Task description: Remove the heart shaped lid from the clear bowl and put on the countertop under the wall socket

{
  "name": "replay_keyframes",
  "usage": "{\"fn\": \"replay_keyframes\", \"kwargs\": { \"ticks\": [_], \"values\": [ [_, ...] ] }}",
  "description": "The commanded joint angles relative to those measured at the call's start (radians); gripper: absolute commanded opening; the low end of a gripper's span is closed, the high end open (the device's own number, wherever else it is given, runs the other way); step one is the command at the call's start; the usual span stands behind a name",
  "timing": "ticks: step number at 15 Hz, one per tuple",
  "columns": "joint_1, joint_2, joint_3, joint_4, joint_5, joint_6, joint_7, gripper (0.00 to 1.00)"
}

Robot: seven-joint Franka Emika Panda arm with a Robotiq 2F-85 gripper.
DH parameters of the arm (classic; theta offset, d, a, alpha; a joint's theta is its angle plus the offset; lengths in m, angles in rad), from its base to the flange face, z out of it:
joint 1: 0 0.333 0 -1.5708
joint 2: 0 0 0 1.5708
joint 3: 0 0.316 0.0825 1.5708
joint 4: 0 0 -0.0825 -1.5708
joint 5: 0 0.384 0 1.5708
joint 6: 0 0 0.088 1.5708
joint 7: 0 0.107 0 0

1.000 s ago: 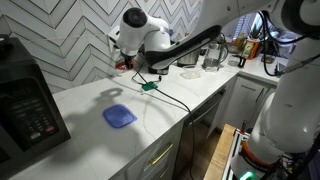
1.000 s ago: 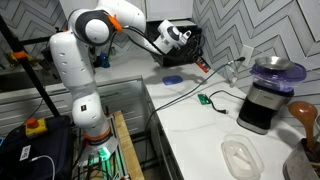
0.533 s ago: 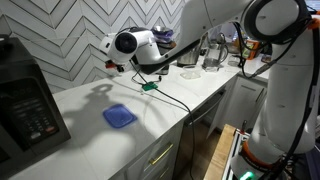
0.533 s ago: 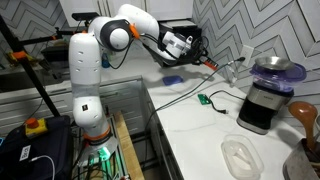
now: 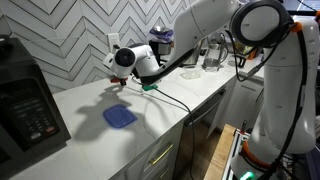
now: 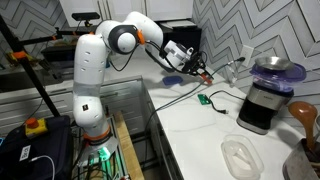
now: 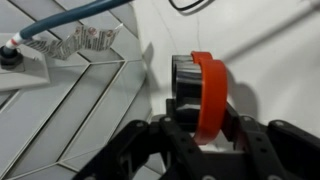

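My gripper (image 7: 204, 130) is shut on the heart shaped lid (image 7: 210, 85), a red loop held on edge between the jaws. In both exterior views the gripper (image 5: 112, 68) (image 6: 198, 71) hangs low over the white countertop (image 5: 172, 96) (image 6: 200, 140), close to the herringbone wall (image 5: 108, 73) and just below the wall socket (image 5: 113, 41) (image 6: 245, 53). A bit of red lid shows at the jaws. The clear bowl (image 6: 243, 157) (image 5: 188, 72) stands open further along the counter, well away from the gripper.
A flat blue square lid (image 5: 119, 116) (image 6: 172, 79) lies on the counter. A small green board (image 5: 148, 86) (image 6: 204, 99) with a cable lies near the gripper. A blender (image 6: 268, 92) and a black microwave (image 5: 25, 105) stand on the counter.
The arm has swung along the wall and come down with the red lid, from higher above the counter to just under the socket.
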Motion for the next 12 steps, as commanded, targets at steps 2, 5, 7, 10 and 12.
{"fn": "replay_keyframes", "kwargs": {
  "ticks": [2,5,7,10,12],
  "values": [
    [-0.015,-0.037,0.016,-0.087,0.256,0.056,-0.129,0.77],
    [-0.120,-0.102,0.164,-0.166,0.504,0.040,-0.328,0.98],
    [-0.263,-0.165,0.330,-0.216,0.669,0.065,-0.460,1.00],
    [-0.470,-0.194,0.542,-0.214,0.914,0.147,-0.633,1.00],
    [-0.613,-0.200,0.693,-0.203,1.079,0.208,-0.763,1.00]
  ]
}}
